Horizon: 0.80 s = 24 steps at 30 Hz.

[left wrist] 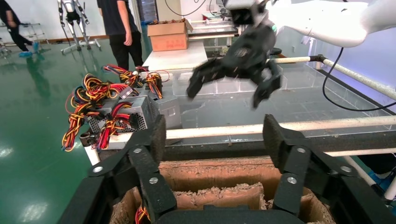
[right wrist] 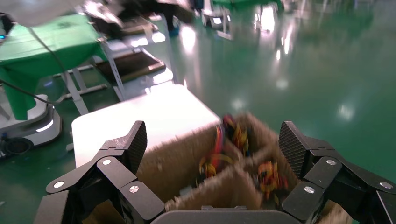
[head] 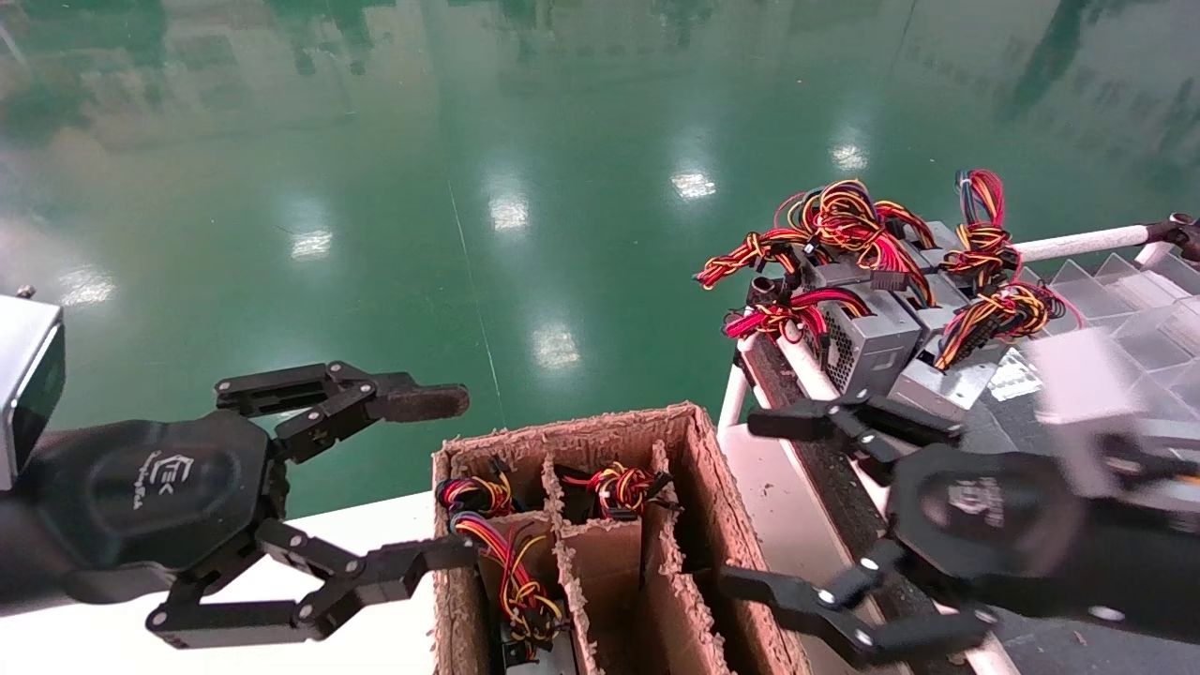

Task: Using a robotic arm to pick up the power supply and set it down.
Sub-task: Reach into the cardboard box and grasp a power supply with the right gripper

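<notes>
Several grey power supplies with red, yellow and black wire bundles lie grouped at the far end of the belt table on the right. The nearest power supply (head: 867,342) (left wrist: 123,114) shows its perforated vent side. My right gripper (head: 755,502) (right wrist: 213,142), on the white robotic arm (left wrist: 327,21), hangs open and holds nothing. It is short of that power supply, over the right edge of the cardboard box (head: 698,487). In the left wrist view the right gripper (left wrist: 226,93) hovers above the belt. My left gripper (head: 441,478) (left wrist: 215,136) stands open at the box's left side.
The cardboard box (right wrist: 187,163) has dividers, and wire bundles (head: 511,553) show in its left compartments. A white rail (left wrist: 327,123) runs along the belt table's edge. Clear plastic trays (head: 1116,300) sit at the far right. A person (left wrist: 119,28) stands beyond on the green floor.
</notes>
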Each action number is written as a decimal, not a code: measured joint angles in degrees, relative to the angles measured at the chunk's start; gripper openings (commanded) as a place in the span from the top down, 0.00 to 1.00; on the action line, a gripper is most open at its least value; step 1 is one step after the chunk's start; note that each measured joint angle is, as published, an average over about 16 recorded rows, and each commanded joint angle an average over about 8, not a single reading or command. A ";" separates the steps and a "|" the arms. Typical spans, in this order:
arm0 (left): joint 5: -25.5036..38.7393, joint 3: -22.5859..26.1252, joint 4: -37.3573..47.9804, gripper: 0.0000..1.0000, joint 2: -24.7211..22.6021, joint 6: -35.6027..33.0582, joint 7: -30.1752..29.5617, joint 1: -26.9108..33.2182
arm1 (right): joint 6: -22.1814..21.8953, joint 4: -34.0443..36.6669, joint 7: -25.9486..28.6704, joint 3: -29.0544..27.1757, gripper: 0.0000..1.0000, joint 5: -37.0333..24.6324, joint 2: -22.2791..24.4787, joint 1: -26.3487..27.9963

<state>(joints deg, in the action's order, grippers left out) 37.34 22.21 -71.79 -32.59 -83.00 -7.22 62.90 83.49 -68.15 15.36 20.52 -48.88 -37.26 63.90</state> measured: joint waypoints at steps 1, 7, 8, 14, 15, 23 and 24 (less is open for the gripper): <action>0.00 0.00 0.00 0.00 0.00 0.00 0.00 0.00 | -0.14 0.55 0.59 0.68 0.00 -0.96 -0.52 0.49; 0.00 0.00 0.00 0.00 0.00 0.00 0.00 0.00 | -0.78 3.68 3.85 5.03 0.00 -6.89 -4.71 3.76; 0.00 0.00 0.00 0.00 0.00 0.00 0.00 0.00 | -0.80 4.10 4.21 5.70 0.00 -7.73 -5.51 4.25; 0.00 0.00 0.00 0.00 0.00 0.00 0.00 0.00 | -0.92 5.73 4.99 8.92 0.00 -11.58 -10.25 6.13; 0.00 0.00 0.00 0.00 0.00 0.00 0.00 0.00 | -1.04 5.83 4.97 9.37 0.00 -12.11 -11.03 6.27; 0.00 0.01 0.00 0.00 0.00 0.00 0.00 0.00 | -3.16 5.75 4.68 12.14 0.00 -15.72 -16.45 6.43; 0.00 0.01 0.00 0.00 0.00 0.00 0.00 0.00 | -3.53 5.74 4.67 12.41 0.00 -16.12 -17.01 6.37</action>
<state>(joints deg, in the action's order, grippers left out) 37.34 22.21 -71.79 -32.59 -83.00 -7.22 62.90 79.96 -62.41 20.02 32.93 -65.00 -54.27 70.27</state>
